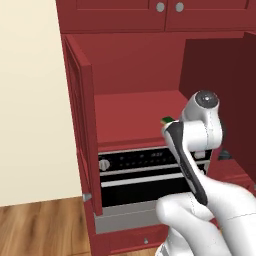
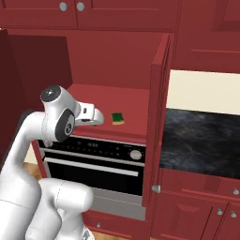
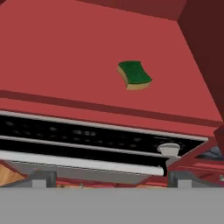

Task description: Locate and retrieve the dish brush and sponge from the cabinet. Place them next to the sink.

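Sponge (image 3: 134,75) lies flat, green face up over its yellow body, on the red shelf (image 2: 98,96) inside the cabinet (image 1: 82,125), ahead of the gripper (image 2: 96,117) and apart from it, a little toward the right in the hand view; nothing touches it, and it sits toward the front part of the shelf, short of the front lip; in the left base view just a green sliver of it (image 1: 166,120) peeks out beside the white wrist; the gripper hangs just at the shelf's front edge, above the level of the shelf floor, and its two dark finger tips (image 3: 41,178) stand spread wide with nothing between them; both cabinet doors are swung open, one door (image 2: 159,117) standing edge-on on the far side of the sponge from the gripper, the other (image 1: 80,120) out on the gripper's opposite side; directly below the gripper runs the black-and-silver oven (image 2: 93,161), with its dark control strip, a round silver knob (image 2: 136,154) and a long pale handle bar (image 3: 83,162) across the door; above the open compartment are two more red doors with small round silver knobs (image 2: 63,6); beyond the open door on the sponge's side lies a dark stone counter (image 2: 201,140) under a cream wall, with low red cupboards beneath it; wooden floor (image 1: 40,230) shows low down, well below the gripper.
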You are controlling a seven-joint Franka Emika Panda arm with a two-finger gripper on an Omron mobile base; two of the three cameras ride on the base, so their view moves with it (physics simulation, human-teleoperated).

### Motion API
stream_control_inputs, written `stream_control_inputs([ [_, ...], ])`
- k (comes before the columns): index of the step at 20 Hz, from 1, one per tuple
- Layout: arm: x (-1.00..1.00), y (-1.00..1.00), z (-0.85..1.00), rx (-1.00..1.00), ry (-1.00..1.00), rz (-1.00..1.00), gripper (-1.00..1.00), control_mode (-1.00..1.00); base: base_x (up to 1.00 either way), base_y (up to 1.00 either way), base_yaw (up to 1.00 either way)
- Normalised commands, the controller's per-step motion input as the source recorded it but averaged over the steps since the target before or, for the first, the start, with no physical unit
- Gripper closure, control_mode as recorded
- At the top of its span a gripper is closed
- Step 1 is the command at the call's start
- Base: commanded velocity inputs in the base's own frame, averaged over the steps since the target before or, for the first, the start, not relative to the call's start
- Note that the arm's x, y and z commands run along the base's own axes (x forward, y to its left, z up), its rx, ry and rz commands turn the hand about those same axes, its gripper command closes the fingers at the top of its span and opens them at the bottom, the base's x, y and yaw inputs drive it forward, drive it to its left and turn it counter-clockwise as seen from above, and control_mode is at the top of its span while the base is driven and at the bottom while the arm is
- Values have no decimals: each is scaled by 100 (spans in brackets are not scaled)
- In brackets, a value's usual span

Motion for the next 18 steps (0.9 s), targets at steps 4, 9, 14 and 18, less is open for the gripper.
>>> stream_control_inputs([
  [4,53,-21,-31,-5,-16,0,-100,-100,0,0,0],
  [9,59,-42,7,0,0,9,-100,-100,0,0,0],
  [14,38,-38,34,0,9,8,-100,-100,0,0,0],
  [18,39,-2,4,-2,10,2,-100,-100,0,0,0],
])
